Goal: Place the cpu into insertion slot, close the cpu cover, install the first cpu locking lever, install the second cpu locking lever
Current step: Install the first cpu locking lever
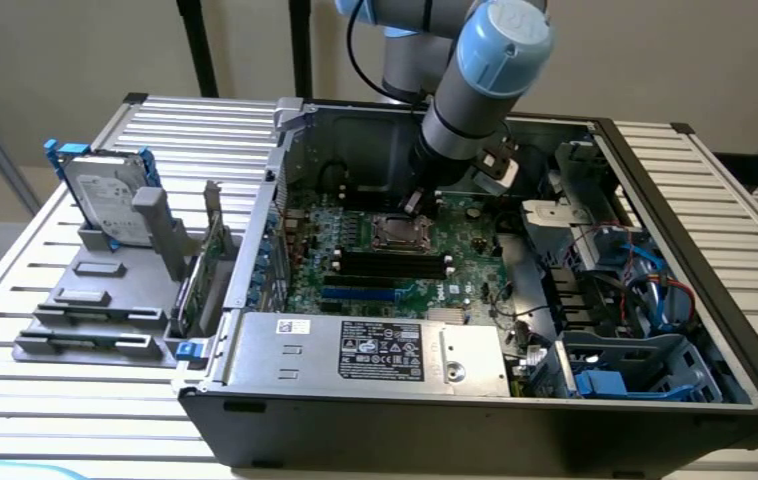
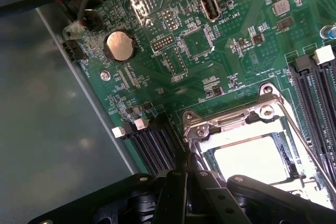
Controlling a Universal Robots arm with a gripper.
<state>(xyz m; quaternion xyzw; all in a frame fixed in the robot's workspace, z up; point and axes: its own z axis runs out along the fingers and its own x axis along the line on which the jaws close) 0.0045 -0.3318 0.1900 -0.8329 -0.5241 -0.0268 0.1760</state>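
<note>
One robot arm reaching down into an open computer case, over the chip socket

Nearest in the exterior view, the power supply (image 1: 368, 352) lies along the case's front edge; behind it the green motherboard (image 1: 352, 262), with the insertion slot (image 1: 397, 232) mid-board. The cpu (image 2: 251, 160) sits flat inside it, framed by the closed cpu cover (image 2: 237, 124). The pincer (image 1: 417, 205) hovers just above the socket's far edge; it is closed
</note>
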